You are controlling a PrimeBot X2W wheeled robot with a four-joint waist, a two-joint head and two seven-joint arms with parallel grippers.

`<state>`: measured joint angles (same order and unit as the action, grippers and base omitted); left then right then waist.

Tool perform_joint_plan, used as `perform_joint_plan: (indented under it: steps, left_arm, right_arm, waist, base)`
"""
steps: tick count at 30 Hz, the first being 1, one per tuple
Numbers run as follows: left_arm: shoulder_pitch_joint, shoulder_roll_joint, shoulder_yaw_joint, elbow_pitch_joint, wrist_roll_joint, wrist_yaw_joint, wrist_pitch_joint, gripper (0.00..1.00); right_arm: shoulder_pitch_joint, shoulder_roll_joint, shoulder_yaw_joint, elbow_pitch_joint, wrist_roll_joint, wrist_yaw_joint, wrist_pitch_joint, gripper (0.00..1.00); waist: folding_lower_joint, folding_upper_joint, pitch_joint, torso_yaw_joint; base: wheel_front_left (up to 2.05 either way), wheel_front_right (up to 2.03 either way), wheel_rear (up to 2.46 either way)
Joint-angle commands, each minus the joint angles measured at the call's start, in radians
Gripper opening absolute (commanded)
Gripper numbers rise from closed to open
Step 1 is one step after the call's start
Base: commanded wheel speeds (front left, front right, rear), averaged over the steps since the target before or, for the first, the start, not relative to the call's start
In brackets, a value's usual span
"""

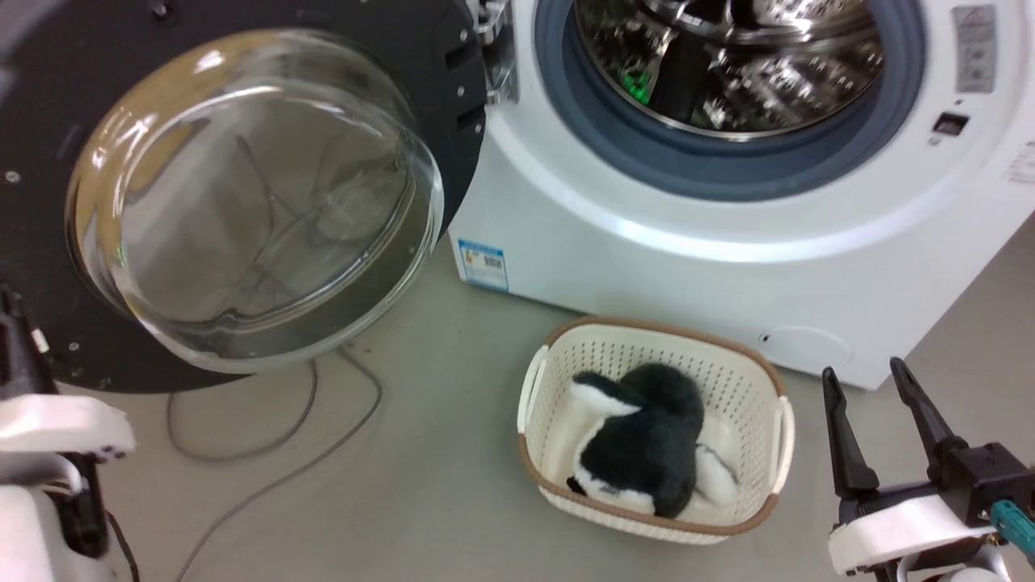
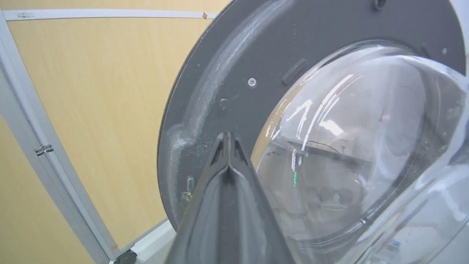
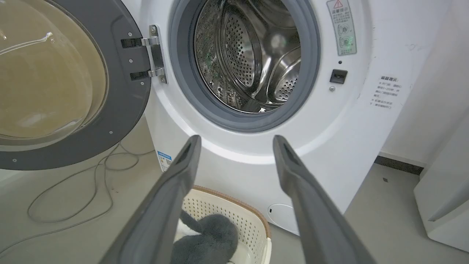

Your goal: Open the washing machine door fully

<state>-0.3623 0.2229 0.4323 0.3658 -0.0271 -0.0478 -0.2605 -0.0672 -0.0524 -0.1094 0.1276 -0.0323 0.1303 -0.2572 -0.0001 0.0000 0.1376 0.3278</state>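
The washing machine door (image 1: 453,81) stands swung wide to the left of the white washing machine (image 1: 647,259), its inner side and clear glass bowl (image 1: 251,202) facing me. The hinge (image 3: 155,55) links the door (image 3: 124,110) to the machine (image 3: 249,172), and the steel drum (image 3: 249,55) is exposed. My left gripper (image 2: 228,135) is shut with nothing in it, tips at the door's dark inner ring (image 2: 293,29) beside the glass; contact is unclear. My right gripper (image 1: 863,370) hangs open low at the right, in front of the machine, its fingers (image 3: 176,183) spread wide.
A cream basket (image 1: 655,331) holding a black-and-white plush toy (image 1: 647,444) sits on the floor before the machine. Grey cables (image 1: 267,453) loop on the floor under the door. A wood panel wall (image 2: 91,110) stands behind the door. Another white appliance (image 3: 447,205) is to the right.
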Motion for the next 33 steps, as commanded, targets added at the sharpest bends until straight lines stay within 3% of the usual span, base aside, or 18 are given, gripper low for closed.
perform_joint_plan:
  steps: [1,16,17,18,19,33]
  left_arm:
    - [0.041,-0.018,-0.018,-0.046,0.014,-0.009,-0.001,0.00]
    - [0.249,-0.114,-0.175,-0.254,0.020,-0.057,-0.001,0.00]
    - [0.258,-0.119,-0.181,-0.263,0.015,-0.058,-0.001,0.25]
    - [0.267,-0.123,-0.189,-0.272,0.011,-0.059,-0.001,0.75]
    - [0.276,-0.127,-0.199,-0.282,0.008,-0.061,-0.001,1.00]
    - [0.367,-0.163,-0.295,-0.324,-0.043,-0.073,-0.001,1.00]
  right_arm:
    - [0.019,0.002,-0.001,0.000,0.010,0.000,-0.005,1.00]
    - [0.085,0.002,-0.005,-0.012,0.048,0.000,-0.005,1.00]
    - [0.086,0.002,-0.004,-0.013,0.049,0.000,-0.005,1.00]
    - [0.087,0.002,-0.004,-0.014,0.049,0.000,-0.005,1.00]
    - [0.088,0.002,-0.005,-0.016,0.050,0.000,-0.005,1.00]
    - [0.109,0.002,-0.006,-0.058,0.064,0.000,-0.005,1.00]
  waist:
    - [0.0001,0.0000,-0.035,-0.015]
    - [0.0001,0.0000,-0.131,-0.088]
    - [0.0001,0.0000,-0.133,-0.097]
    - [0.0001,0.0000,-0.135,-0.106]
    - [0.0001,0.0000,-0.136,-0.115]
    - [0.0001,0.0000,-0.155,-0.260]
  base:
    - [0.00,0.00,0.00]
    - [0.00,0.00,0.00]
    - [0.00,0.00,0.00]
    - [0.00,0.00,0.00]
    - [0.00,0.00,0.00]
    - [0.00,0.00,0.00]
